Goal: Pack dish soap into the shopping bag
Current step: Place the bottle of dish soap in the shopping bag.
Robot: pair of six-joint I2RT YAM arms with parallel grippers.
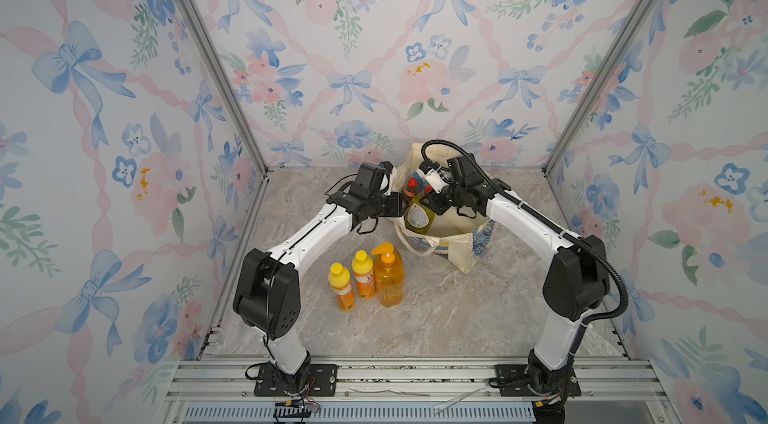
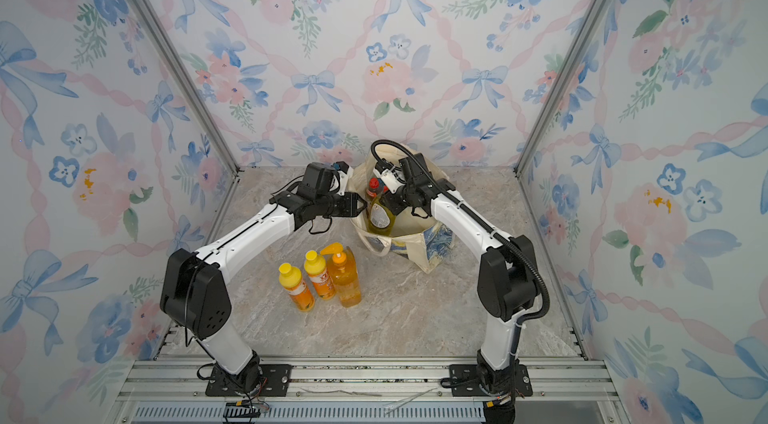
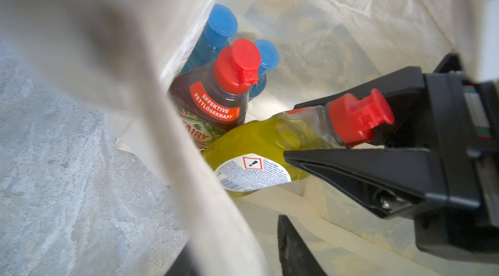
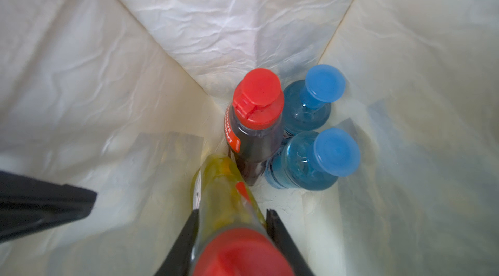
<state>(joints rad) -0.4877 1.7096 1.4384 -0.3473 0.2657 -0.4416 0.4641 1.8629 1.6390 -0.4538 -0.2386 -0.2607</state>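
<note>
The shopping bag (image 1: 457, 245) (image 2: 428, 253) stands open at the back of the table, cream canvas with a blue print. My left gripper (image 1: 398, 206) (image 3: 235, 242) is closing on its near rim, one finger (image 3: 294, 250) inside and the cloth between the jaws. My right gripper (image 1: 434, 202) (image 4: 232, 211) is shut on the neck of a yellow-green dish soap bottle (image 1: 419, 216) (image 3: 259, 139) (image 4: 224, 196) with a red cap. That bottle hangs tilted in the bag's mouth. Inside the bag stand a dark red-capped bottle (image 4: 256, 126) (image 3: 216, 104) and two blue bottles (image 4: 310, 158).
Three orange dish soap bottles stand in a row on the marble table in front of the bag: two small with yellow caps (image 1: 341, 287) (image 1: 363, 274) and a taller pump bottle (image 1: 388, 278). Flowered walls close in the table on three sides.
</note>
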